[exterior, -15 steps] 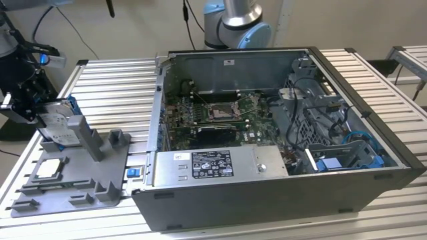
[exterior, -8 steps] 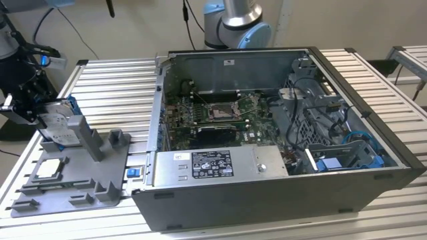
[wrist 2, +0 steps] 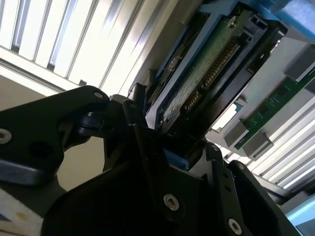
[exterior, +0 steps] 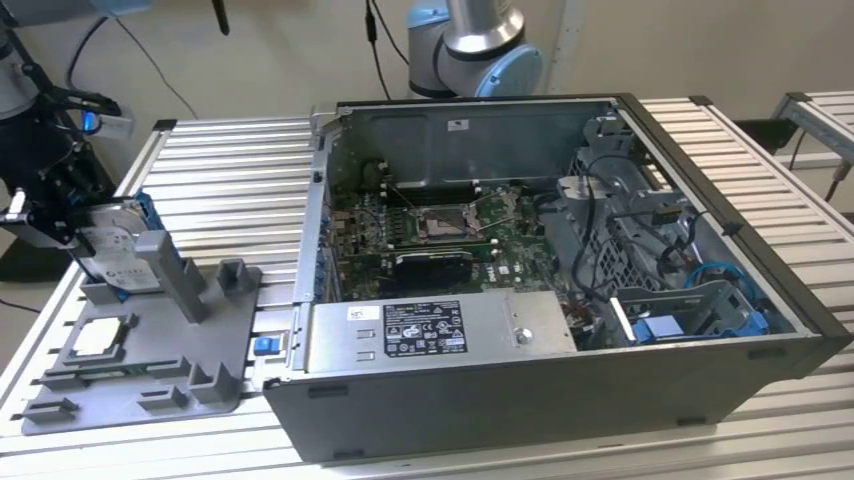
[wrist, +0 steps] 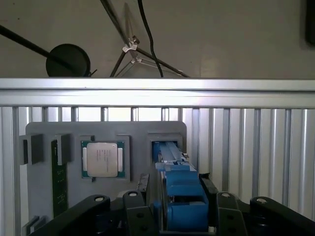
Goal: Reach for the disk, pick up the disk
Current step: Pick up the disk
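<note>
Basically reach done: end effector (wrist: 182,214) pinches the disk (wrist: 178,183) upright at the grey fixture (wrist: 138,132) slot; lift looks barely begun, can't confirm.

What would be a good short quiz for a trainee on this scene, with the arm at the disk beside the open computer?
1. True or false: the computer case has its side panel on, so the inside is hidden.
2. What stands between the two fingers of the gripper in the first wrist view? A, a loose cable. B, the disk. C, a screwdriver.
3. In the exterior view, on which side of the computer case is the grey fixture that carries the processor chip?

Key: 1 false, the case is open and the board shows. 2 B. 3 the exterior view's left.
</note>
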